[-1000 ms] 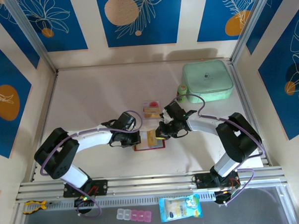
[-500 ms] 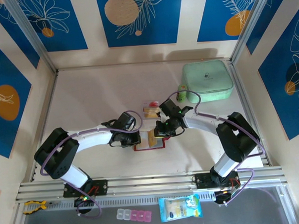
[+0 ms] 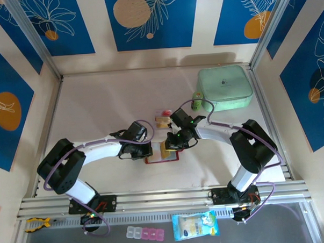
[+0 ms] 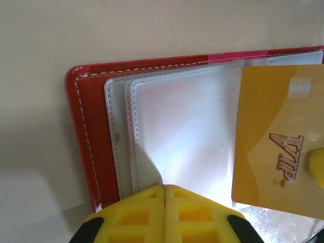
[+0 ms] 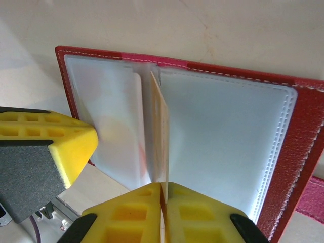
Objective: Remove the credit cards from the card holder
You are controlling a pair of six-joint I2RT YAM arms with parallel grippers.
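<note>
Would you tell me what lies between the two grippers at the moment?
In the top view, the orange-yellow card, pinched by the right gripper, stands between it and the left gripper, over the open card holder.

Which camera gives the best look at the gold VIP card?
The left wrist view: the gold VIP card faces the lens, lettering and chip visible. The right wrist view shows it edge-on, pinched in the right gripper. The top external view shows a small yellow patch over the red card holder.

Blue leaf-patterned wall panels point(image 3: 152, 19) surround a pale table point(image 3: 107, 102).
</note>
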